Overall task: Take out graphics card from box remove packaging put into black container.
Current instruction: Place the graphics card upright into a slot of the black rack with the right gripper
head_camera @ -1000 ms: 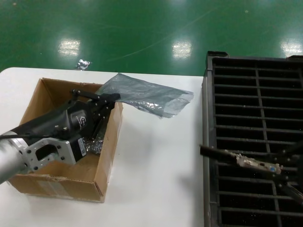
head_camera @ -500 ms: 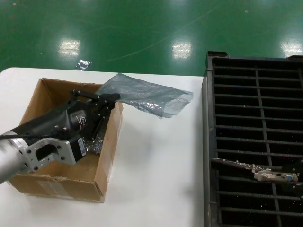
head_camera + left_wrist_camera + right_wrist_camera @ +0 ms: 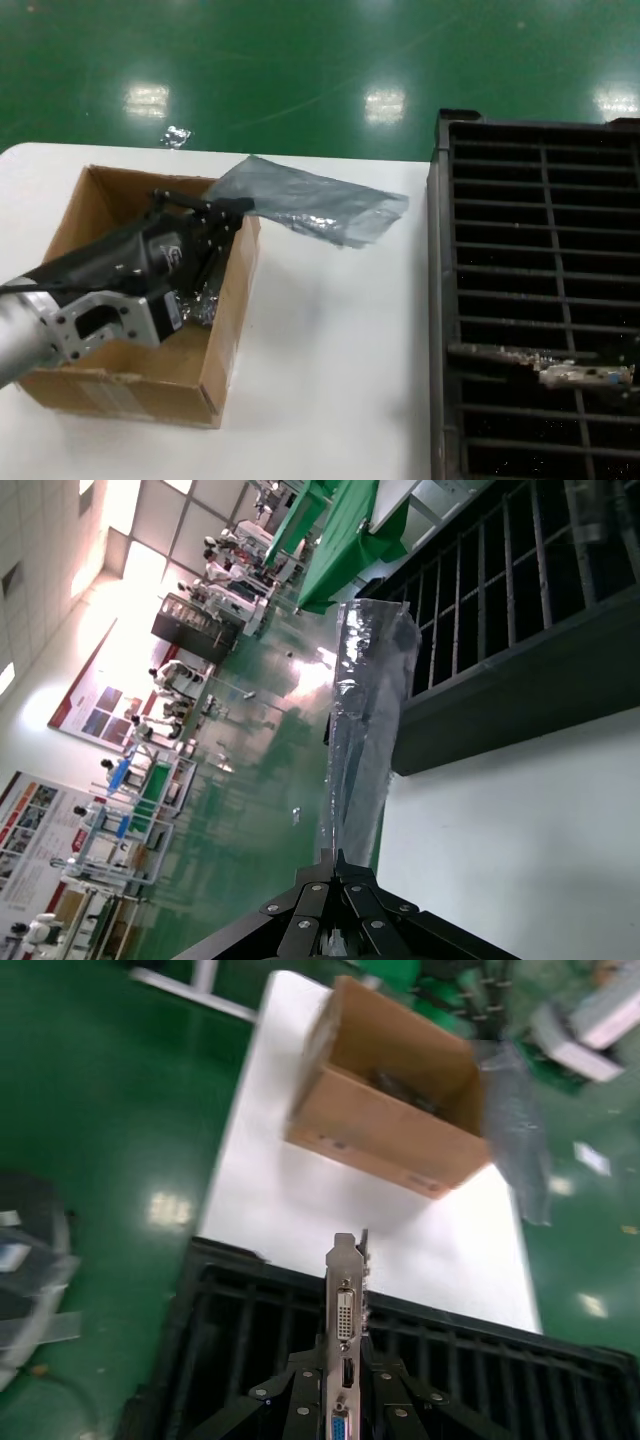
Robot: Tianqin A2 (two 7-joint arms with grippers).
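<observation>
- Two grippers are at work in the head view: the left gripper (image 3: 225, 208) sits over the far right corner of the box (image 3: 228, 330), clamped on one end of the packaging (image 3: 310, 205), which juts out from it across the box rim and over the white table (image 3: 330, 350).
- Beyond the bag's free end a narrow strip of bare table runs to the near wall of the black container (image 3: 436, 300).
- Only the tip of the right gripper (image 3: 622, 378) shows at the frame edge, low over the container; the graphics card (image 3: 545, 365) reaches out from it, lying along a slot between ribs, silver bracket toward the gripper.
- Left wrist view: the left gripper (image 3: 335, 865) has its fingers pinched together on the packaging (image 3: 365, 710), a translucent, crinkly grey bag standing straight out from the tips, with table and the black container (image 3: 500, 690) past it.
- Right wrist view: the right gripper (image 3: 342, 1375) is closed on the graphics card (image 3: 344, 1310), bracket facing the camera with a white port, a dark port and a blue port nearest the fingers.
- Ahead of the card lie the black container (image 3: 250, 1310), bare table, then the box (image 3: 385, 1130).
</observation>
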